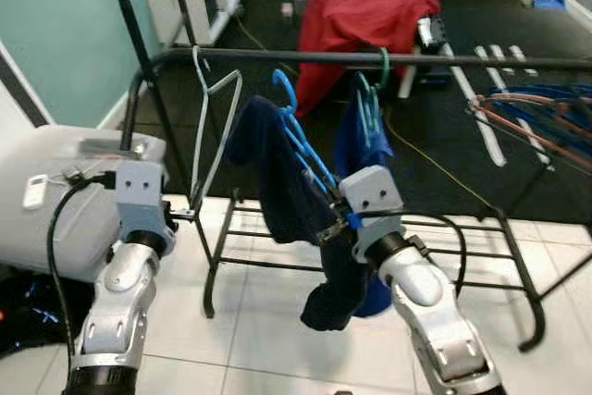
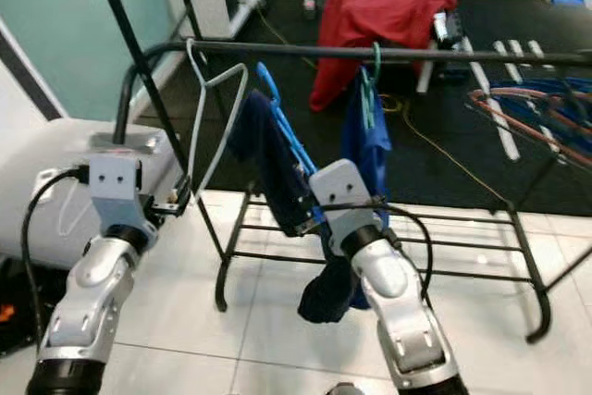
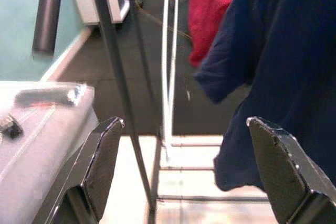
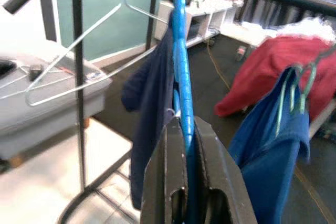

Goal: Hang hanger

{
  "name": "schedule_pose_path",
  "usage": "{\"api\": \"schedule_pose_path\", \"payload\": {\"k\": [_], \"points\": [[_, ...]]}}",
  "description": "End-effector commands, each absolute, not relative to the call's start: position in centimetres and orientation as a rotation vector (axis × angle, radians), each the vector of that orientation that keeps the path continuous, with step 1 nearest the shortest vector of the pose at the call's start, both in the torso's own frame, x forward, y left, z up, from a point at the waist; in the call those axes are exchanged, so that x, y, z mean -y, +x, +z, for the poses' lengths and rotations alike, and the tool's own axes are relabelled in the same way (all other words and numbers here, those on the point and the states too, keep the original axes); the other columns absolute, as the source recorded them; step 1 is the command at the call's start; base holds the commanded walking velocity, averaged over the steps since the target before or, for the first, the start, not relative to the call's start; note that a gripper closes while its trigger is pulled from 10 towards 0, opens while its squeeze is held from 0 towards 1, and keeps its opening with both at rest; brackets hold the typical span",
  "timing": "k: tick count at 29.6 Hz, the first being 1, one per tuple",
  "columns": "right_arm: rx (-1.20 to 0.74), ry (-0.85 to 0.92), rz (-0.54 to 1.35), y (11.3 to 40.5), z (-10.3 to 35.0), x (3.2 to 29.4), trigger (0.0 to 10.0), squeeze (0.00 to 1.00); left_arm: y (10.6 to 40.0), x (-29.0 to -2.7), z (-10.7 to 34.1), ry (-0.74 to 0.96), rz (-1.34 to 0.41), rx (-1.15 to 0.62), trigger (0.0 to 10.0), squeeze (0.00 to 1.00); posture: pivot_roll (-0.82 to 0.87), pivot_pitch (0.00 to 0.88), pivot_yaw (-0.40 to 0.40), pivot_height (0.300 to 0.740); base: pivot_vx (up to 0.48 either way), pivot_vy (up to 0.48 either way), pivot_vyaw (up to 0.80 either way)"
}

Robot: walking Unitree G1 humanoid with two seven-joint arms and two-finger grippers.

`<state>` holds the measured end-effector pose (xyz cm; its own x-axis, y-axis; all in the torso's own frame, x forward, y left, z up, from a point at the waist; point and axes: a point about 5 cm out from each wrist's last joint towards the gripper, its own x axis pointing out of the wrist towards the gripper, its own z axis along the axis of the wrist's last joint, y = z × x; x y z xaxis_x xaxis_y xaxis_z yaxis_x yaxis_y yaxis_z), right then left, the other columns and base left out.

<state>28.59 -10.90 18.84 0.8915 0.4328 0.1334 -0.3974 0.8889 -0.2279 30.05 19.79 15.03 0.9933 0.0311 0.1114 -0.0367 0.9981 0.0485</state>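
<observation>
A black clothes rail [image 1: 444, 60] runs across in front of me. My right gripper [image 1: 339, 221] is shut on the lower end of a blue hanger [image 1: 301, 141] that carries a dark navy garment [image 1: 282, 182]. The hanger tilts up to the left, and its hook [image 1: 283, 85] sits just under the rail. In the right wrist view the fingers [image 4: 210, 161] clamp the blue hanger [image 4: 182, 77]. An empty white wire hanger [image 1: 211, 127] hangs on the rail to the left. My left gripper [image 1: 182, 215] stands open by its lower corner, with the white hanger [image 3: 169, 66] ahead between the fingers [image 3: 102, 156].
A blue garment on a teal hanger [image 1: 367, 122] hangs on the rail to the right. The rack's bottom shelf [image 1: 462, 247] lies low ahead. A grey bin [image 1: 55, 201] stands at my left. Behind are a red cloth [image 1: 365, 11] and, far right, a bundle of hangers [image 1: 541, 117].
</observation>
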Motion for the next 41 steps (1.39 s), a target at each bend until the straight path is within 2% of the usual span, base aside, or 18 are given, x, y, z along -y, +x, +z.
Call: {"api": "schedule_pose_path", "payload": {"k": [1,5,7,11,14,20,22,24,26,27,29,33,34,35,37,38,41], "points": [[0.242,-0.122,0.5,28.6,21.0,10.9,0.0,0.0,29.9,-20.3,14.8,0.035,0.044,0.094,10.0,0.0,-0.15,0.118,0.017,0.74,-0.33,0.0,0.0],[0.256,-0.068,0.618,28.8,22.9,11.5,0.0,0.0,30.2,-20.6,15.1,0.016,0.048,0.099,10.0,0.0,-0.15,0.115,0.019,0.74,-0.33,0.0,0.0],[0.262,-0.047,0.76,28.6,24.4,12.2,0.0,0.0,30.5,-20.9,15.6,-0.016,0.054,0.112,10.0,0.0,-0.15,0.115,0.02,0.74,-0.326,0.0,0.0],[0.262,-0.035,0.82,28.4,24.9,12.6,0.0,0.0,30.7,-21.1,15.9,-0.024,0.053,0.12,10.0,0.0,-0.15,0.112,0.018,0.74,-0.328,0.0,0.0],[0.228,0.034,1.036,27.2,25.8,14.3,0.0,0.0,31.0,-21.6,17.2,-0.066,0.04,0.162,10.0,0.0,-0.14,0.109,0.017,0.74,-0.214,0.0,0.0],[0.167,0.052,1.15,26.5,26.0,16.6,0.0,0.0,30.9,-22.1,18.1,-0.094,0.021,0.194,10.0,0.0,-0.13,0.11,0.018,0.74,0.0,0.0,0.0],[0.167,0.052,1.15,26.5,26.0,16.6,0.0,0.0,30.9,-22.1,18.1,-0.094,0.021,0.194,10.0,0.0,-0.13,0.11,0.018,0.74,0.0,0.0,0.0],[0.152,0.057,1.176,26.3,26.2,17.4,0.0,0.0,30.8,-22.4,18.3,-0.121,0.016,0.203,10.0,0.0,-0.13,0.108,0.018,0.74,0.0,0.0,0.0],[0.142,0.106,1.235,25.6,27.1,19.4,0.0,0.0,30.6,-23.2,19.3,-0.239,-0.011,0.259,10.0,0.0,-0.13,0.104,0.02,0.74,0.0,0.0,0.0],[0.142,0.106,1.235,25.6,27.1,19.4,0.0,0.0,30.6,-23.2,19.3,-0.239,-0.011,0.259,10.0,0.0,-0.13,0.104,0.02,0.74,0.0,0.0,0.0],[0.154,0.133,1.235,25.6,27.9,20.9,0.0,0.0,30.1,-23.8,20.4,-0.309,-0.096,0.332,10.0,0.0,-0.13,0.104,0.02,0.74,0.0,0.0,0.0],[0.164,0.138,1.226,25.6,28.5,21.8,0.0,0.0,29.2,-24.6,21.3,-0.388,-0.219,0.389,10.0,0.0,-0.13,0.099,0.022,0.74,0.0,0.0,0.0],[0.172,0.142,1.227,25.6,28.8,22.2,0.0,0.0,28.5,-24.9,21.9,-0.42,-0.321,0.411,10.0,0.0,-0.12,0.093,0.022,0.74,0.0,0.0,0.0],[0.182,0.141,1.233,25.6,29.1,22.4,0.0,0.0,27.4,-25.0,22.5,-0.423,-0.454,0.432,10.0,0.0,-0.12,0.09,0.024,0.74,0.0,0.0,0.0],[0.182,0.141,1.233,25.6,29.1,22.4,0.0,0.0,27.4,-25.0,22.5,-0.423,-0.454,0.432,10.0,0.0,-0.12,0.09,0.024,0.74,0.0,0.0,0.0],[0.188,0.141,1.241,25.6,29.3,22.5,0.0,0.0,26.7,-25.0,22.9,-0.418,-0.542,0.44,10.0,0.0,-0.12,0.09,0.024,0.74,0.0,0.0,0.0],[0.209,0.162,1.295,25.3,29.9,22.1,0.0,0.0,25.9,-24.9,23.3,-0.336,-0.635,0.431,10.0,0.0,-0.12,0.087,0.026,0.74,0.0,0.0,0.0]]}}
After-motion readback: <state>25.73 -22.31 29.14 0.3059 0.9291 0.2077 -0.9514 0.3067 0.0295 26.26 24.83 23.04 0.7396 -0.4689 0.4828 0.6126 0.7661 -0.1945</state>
